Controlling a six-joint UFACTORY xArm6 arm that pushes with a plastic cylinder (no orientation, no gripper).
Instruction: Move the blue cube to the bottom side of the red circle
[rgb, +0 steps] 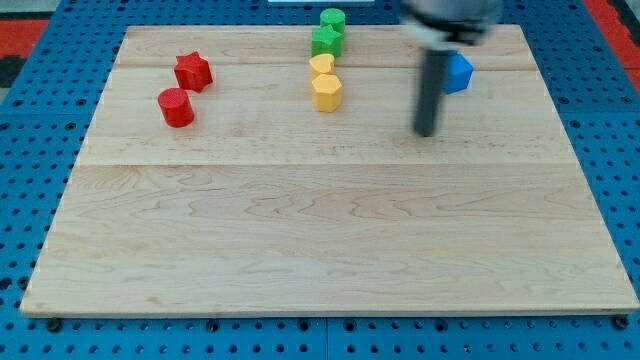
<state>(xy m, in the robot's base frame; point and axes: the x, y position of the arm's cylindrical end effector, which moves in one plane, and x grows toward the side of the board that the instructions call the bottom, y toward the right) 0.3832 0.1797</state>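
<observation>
The blue cube (457, 72) sits near the view's top right, partly hidden behind my rod. The red circle (176, 107) sits at the view's left, with a red star (193, 71) just above and right of it. My tip (426, 132) rests on the board below and slightly left of the blue cube, a short gap apart from it, far to the right of the red circle.
A green cylinder-like block (333, 19) and a green star (327, 40) sit at the top centre. Below them are a yellow heart (321, 66) and a yellow hexagon (327, 92). The wooden board (320, 240) lies on a blue pegboard.
</observation>
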